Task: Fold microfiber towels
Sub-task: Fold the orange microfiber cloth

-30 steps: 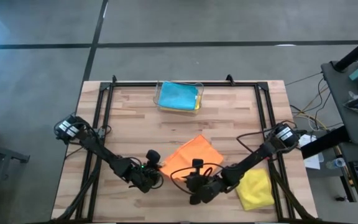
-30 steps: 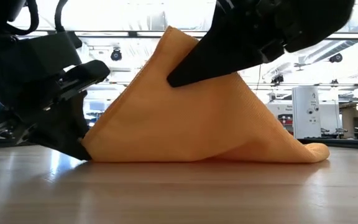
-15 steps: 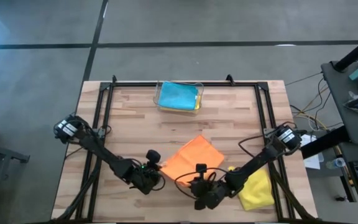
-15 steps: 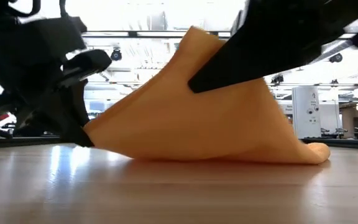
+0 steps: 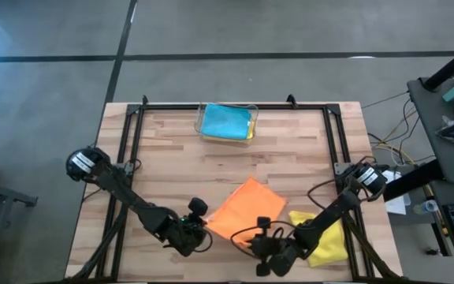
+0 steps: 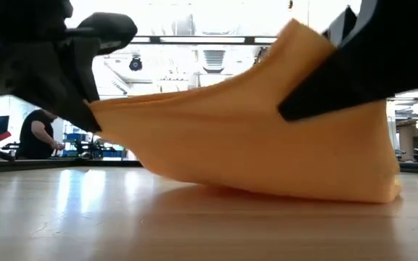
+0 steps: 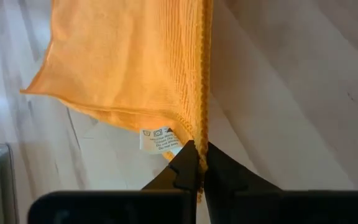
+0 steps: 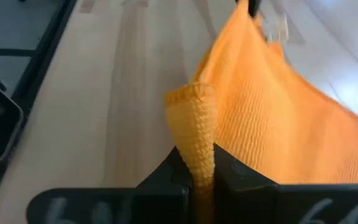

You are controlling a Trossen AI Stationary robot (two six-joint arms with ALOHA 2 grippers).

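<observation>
Now we see the orange towel (image 5: 243,208) near the front of the worktop (image 5: 164,166), its front edge lifted off the wood. Our left pincer (image 7: 197,163) pinches one front corner, beside the care tag (image 7: 159,139), and our right pincer (image 8: 195,163) pinches the other. A yellow towel (image 5: 327,238) lies just to the right; the blue towel (image 5: 223,121) sits in a clear bin (image 5: 252,110) at the back.

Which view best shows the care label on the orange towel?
The left wrist view: the white label hangs beside the corner of the orange towel pinched in the left gripper. High, low and right wrist views show no readable label.
</observation>
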